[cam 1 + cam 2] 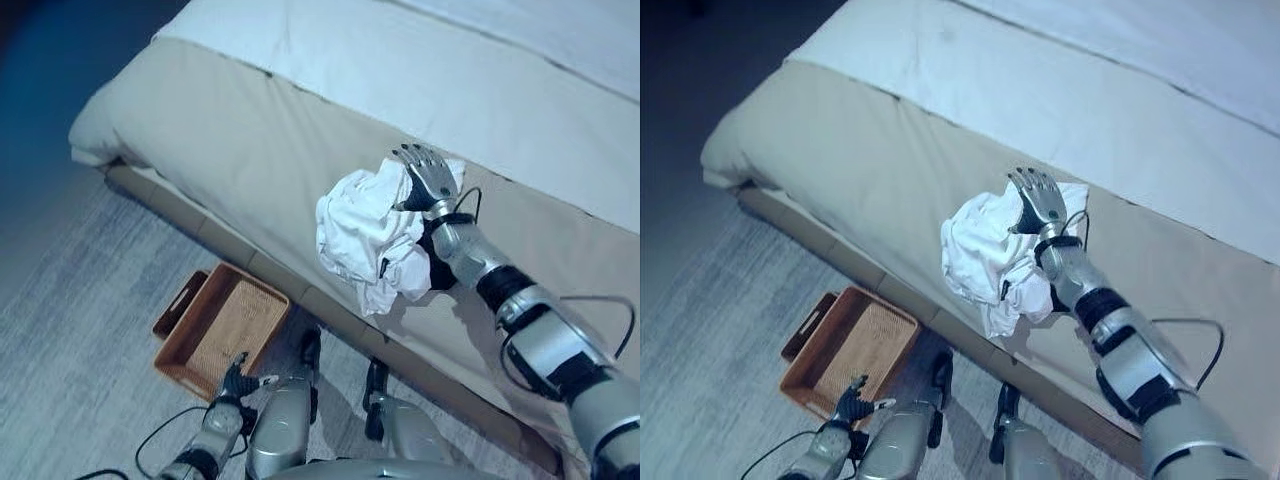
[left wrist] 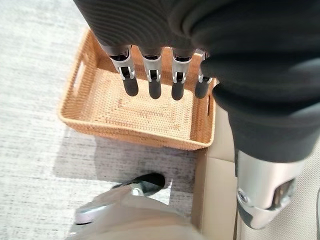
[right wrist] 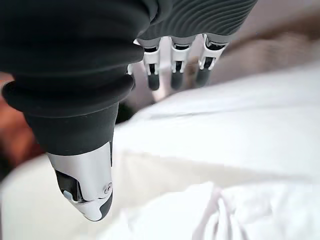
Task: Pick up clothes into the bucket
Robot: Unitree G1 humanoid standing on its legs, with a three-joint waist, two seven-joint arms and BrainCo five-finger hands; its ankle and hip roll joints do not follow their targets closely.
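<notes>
**Operator:** I see the crumpled white cloth bundle (image 1: pixel 370 235) on the beige bed cover (image 1: pixel 230 150), close to the bed's near edge. My right hand (image 1: pixel 428 178) sits at the bundle's far upper side, fingers (image 3: pixel 176 75) straight and relaxed, holding nothing; whether they touch the cloth I cannot tell.

**Second:** And the container?

**Operator:** The shallow rectangular woven wicker basket (image 2: pixel 90 112) stands on the grey carpeted floor (image 1: pixel 70 330), just beside the bed's base and well below the bundle. Nothing lies in it. My left hand (image 1: pixel 238 382) hangs over its near rim, fingers (image 2: pixel 131 80) straight and spread, gripping nothing.

**Second:** Room to move?

**Operator:** Open carpet lies left of the basket. Beyond the bundle the beige cover runs up to a white sheet (image 1: pixel 420 60).
</notes>
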